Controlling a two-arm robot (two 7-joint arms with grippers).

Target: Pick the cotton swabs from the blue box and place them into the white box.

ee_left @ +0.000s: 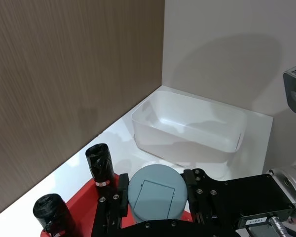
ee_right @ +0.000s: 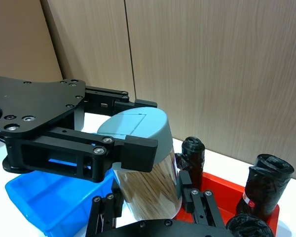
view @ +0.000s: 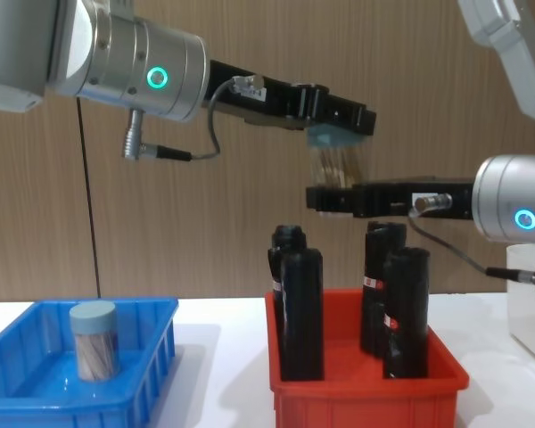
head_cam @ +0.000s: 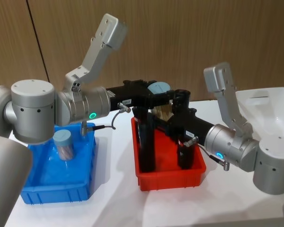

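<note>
Currently, the left end effector (ee_left: 155, 197) is clamping the pale blue-grey lid of a cotton swab jar (ee_right: 150, 187), jaws closed on either side of it. It is holding the jar aloft over the red bin (view: 366, 401) of black bottles (view: 301, 312). The right end effector (view: 334, 198) is sitting around the jar's clear lower body, just beneath the left one; it is now gripping the jar.

Judged from this, a mid-air handover from left to right is taking place. To do it well, the right end effector should be closing squarely on the clear body below the lid, with moderate squeeze. The left should be opening only once that grip is secure, then drawing back without dragging the lid. A slip would be dropping the jar among the bottles.

The left arm is reaching across from above the blue box (view: 18, 392), forearm near level. The right arm is reaching leftward from beside the white box (ee_left: 177, 148), slightly lower. A second jar (view: 94, 341) is standing upright in the blue box. The white box is sitting at the far right of the bench (head_cam: 118, 198), holding no jar as yet.
</note>
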